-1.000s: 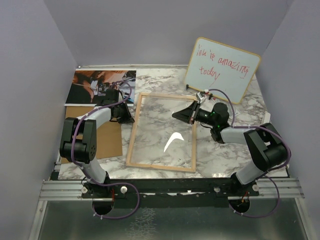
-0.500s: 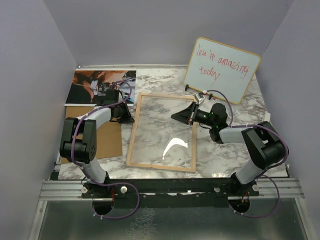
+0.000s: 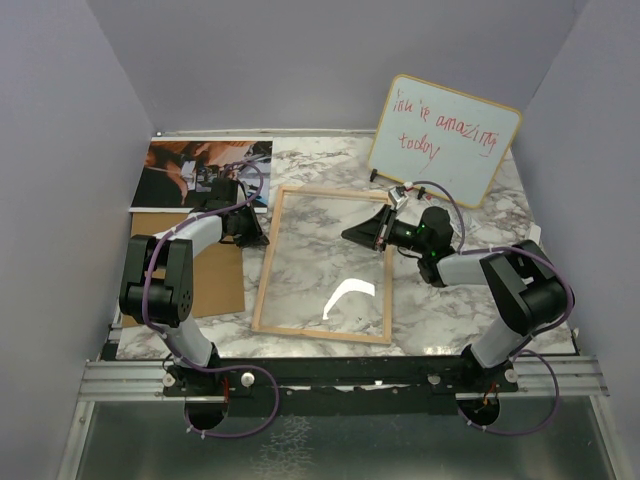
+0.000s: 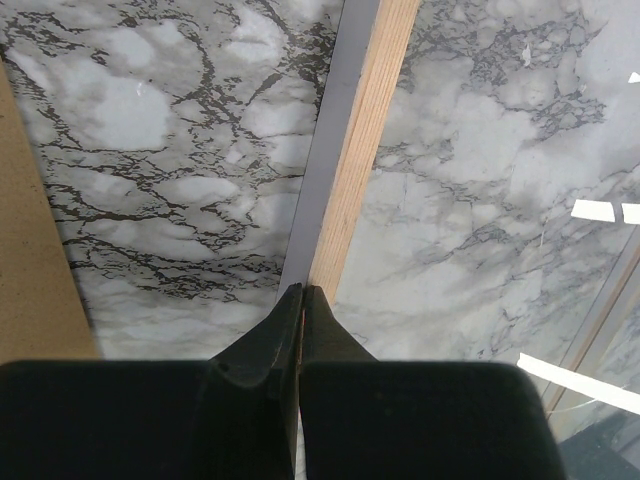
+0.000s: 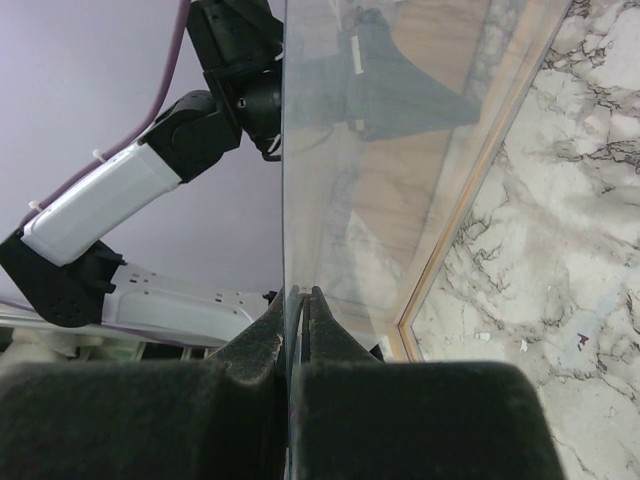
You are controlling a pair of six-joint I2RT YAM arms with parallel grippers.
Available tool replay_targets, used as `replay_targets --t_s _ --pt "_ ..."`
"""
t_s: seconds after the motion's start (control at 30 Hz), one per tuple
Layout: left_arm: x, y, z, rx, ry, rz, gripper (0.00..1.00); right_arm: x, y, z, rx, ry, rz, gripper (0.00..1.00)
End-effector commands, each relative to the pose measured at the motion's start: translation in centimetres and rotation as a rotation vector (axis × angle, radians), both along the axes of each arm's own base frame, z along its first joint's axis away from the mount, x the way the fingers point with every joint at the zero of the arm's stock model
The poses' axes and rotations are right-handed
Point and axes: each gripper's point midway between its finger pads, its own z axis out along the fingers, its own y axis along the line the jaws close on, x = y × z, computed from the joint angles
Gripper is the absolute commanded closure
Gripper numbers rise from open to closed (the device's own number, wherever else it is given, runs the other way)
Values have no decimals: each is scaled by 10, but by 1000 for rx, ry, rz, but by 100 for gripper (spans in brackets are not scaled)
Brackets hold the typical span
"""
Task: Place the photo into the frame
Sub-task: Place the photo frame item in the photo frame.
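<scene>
Work has only begun: the glossy dark photo [image 3: 175, 170] lies at the far left corner, outside the thin light-wood frame [image 3: 320, 333] mid-worktop; left gripper [image 4: 301, 290] is shut at the frame's left rail, and right gripper [image 5: 297, 292] pinches a clear sheet.

wood frame [image 3: 264, 285] mid-table, dark photo [image 3: 175, 172] far-left

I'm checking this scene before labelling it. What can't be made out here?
Top view: the left arm covers part of the photo and part of the backing board.
Left wrist view: the left pincer itself hides whether it pinches the rail of the frame.
</scene>
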Motion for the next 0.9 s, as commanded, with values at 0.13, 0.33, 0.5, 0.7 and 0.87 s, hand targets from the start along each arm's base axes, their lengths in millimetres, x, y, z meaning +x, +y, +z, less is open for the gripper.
replay_targets --t_s 0.13,0.33,0.5,0.7,0.87 --pt "-25 3 -30 22 113 -6 100 -3 4 19 37 -116 33 99" --pt "-26 3 -31 22 118 -8 100 -3 4 21 37 -139 42 99" --pt "-26 3 -31 24 119 -6 100 -3 6 22 36 -147 60 99" --pt "-26 3 -31 23 119 -6 100 0 8 13 22 -121 54 99" --pt "-26 3 -31 22 120 -8 100 5 7 4 10 -96 33 99"
